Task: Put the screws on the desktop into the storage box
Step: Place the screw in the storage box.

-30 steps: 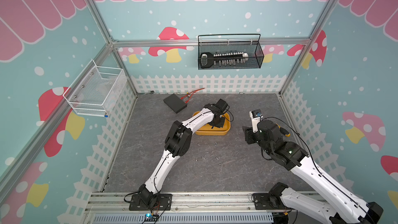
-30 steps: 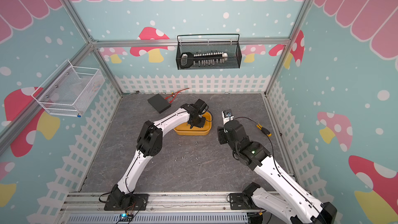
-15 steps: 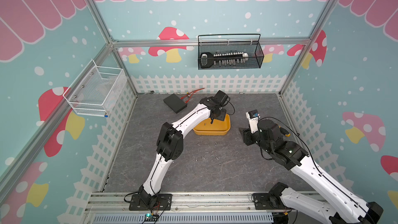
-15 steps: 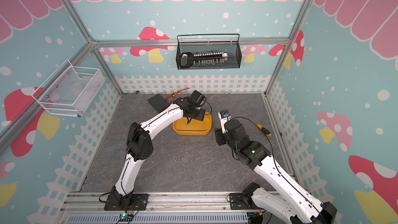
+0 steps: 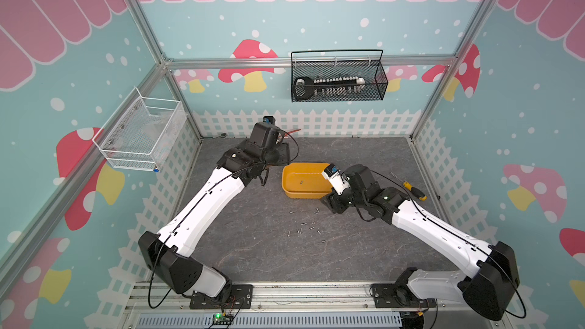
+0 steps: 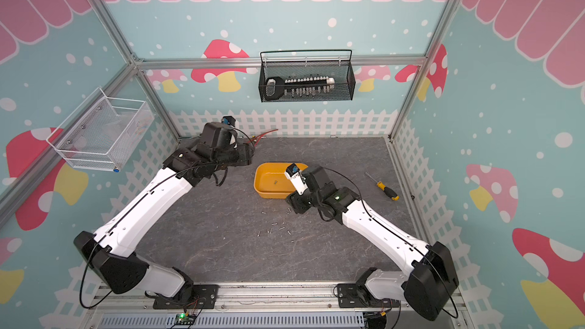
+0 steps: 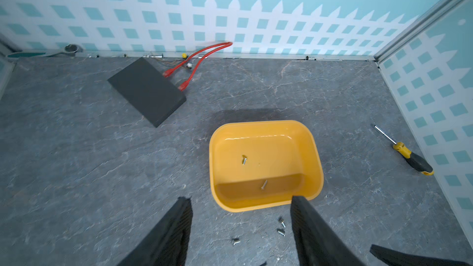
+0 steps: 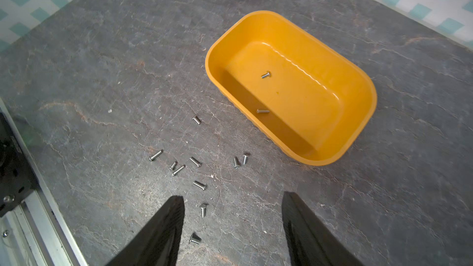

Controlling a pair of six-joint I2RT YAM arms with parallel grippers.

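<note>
The yellow storage box [image 5: 304, 194] [image 6: 272, 194] stands on the dark grey desktop [image 5: 253, 216] with two screws inside [image 8: 266, 74] [image 7: 244, 159]. Several more screws [image 5: 304, 229] [image 6: 278, 227] [image 8: 179, 167] lie scattered in front of it. My left gripper [image 7: 241, 197] hangs high above the desktop, open and empty, with the box [image 7: 245, 204] beyond its fingertips. My right gripper [image 5: 329, 202] [image 8: 233, 195] hovers well above the desktop by the box's front right corner, open and empty. Two screws on the desktop below appear just inside its left finger [image 8: 163, 226].
A flat black box [image 7: 147, 90] with red cables [image 7: 202, 57] lies at the back left. A yellow-handled screwdriver [image 5: 410, 186] [image 7: 412, 158] lies right of the tub. A black mesh basket [image 5: 337, 80] hangs on the back wall, a white wire basket [image 5: 142, 134] on the left wall.
My left gripper has opened and risen away from the storage box. My right gripper has moved left to the box's front corner and its jaws have widened.
</note>
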